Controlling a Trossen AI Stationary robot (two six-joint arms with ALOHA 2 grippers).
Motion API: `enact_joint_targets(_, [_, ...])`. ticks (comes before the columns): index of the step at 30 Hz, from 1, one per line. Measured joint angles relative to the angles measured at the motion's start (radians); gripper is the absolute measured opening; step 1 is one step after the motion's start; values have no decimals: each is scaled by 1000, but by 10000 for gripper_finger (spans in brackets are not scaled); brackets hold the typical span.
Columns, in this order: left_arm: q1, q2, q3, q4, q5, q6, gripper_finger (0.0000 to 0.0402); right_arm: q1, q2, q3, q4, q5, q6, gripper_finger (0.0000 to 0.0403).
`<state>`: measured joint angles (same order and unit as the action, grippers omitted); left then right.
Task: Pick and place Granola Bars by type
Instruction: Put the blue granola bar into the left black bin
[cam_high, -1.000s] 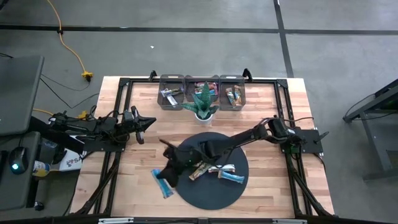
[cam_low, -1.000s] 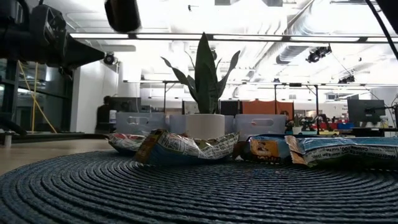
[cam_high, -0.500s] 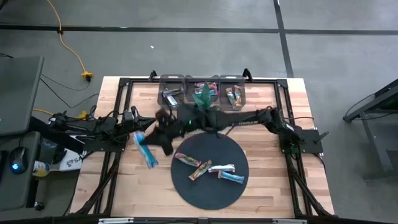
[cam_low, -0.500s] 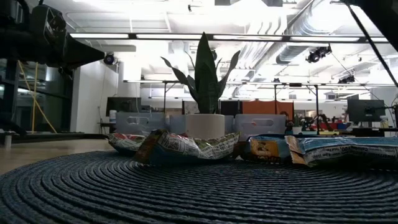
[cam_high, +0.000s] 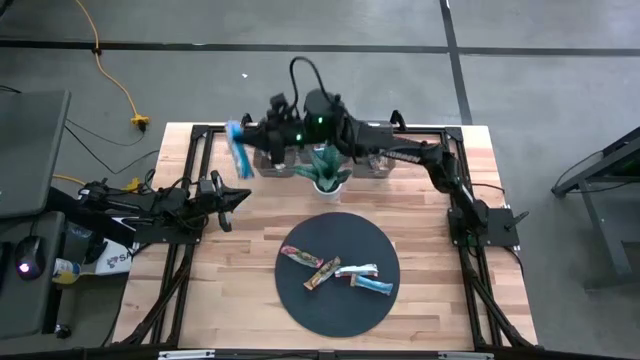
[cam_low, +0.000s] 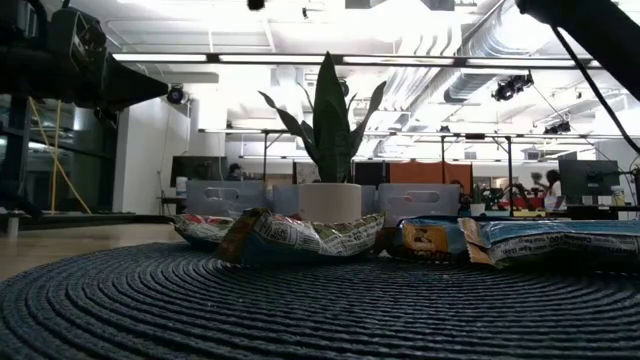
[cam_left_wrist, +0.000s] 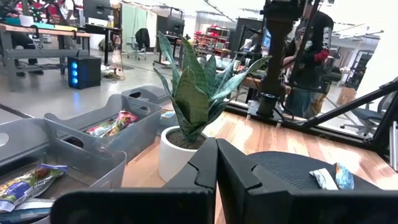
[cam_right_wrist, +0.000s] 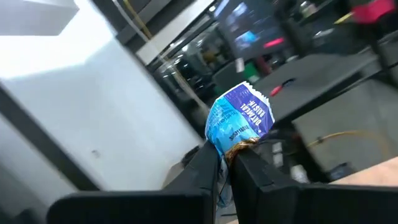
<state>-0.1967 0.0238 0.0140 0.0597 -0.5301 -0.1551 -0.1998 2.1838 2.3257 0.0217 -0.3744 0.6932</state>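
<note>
Right claw (cam_right_wrist: 225, 160) pinches a blue bar (cam_high: 238, 148) above the bins (cam_high: 277, 148) — left claw (cam_high: 238, 199) pressed together, idle.

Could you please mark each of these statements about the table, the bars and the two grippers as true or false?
1. The right gripper is shut on a blue bar. True.
2. The round dark mat is bare. False: four bars lie on it, among them a brown bar and a white bar.
3. The potted plant stands just in front of the grey bins. True.
4. The left gripper holds a green bar. False: it is shut on nothing and waits at the table's left side.
5. The blue bar lies inside the middle bin. False: it hangs in the air beside the leftmost bin's outer edge.
</note>
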Motion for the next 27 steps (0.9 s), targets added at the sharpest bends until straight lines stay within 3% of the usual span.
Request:
enact_joint_targets(7, [0, 0, 0, 0, 0, 0, 1, -123, 0, 0, -87, 69, -204, 14])
enact_joint_targets(14, [0, 0, 0, 0, 0, 0, 1, -214, 4, 0, -215, 287, -433, 14])
enact_joint_targets(18, [0, 0, 0, 0, -1, 0, 1, -252, 24, 0, -249, 350, -517, 14])
enact_joint_targets(27, [0, 0, 0, 0, 0, 0, 1, -320, 161, 0, -217, 303, -536, 14])
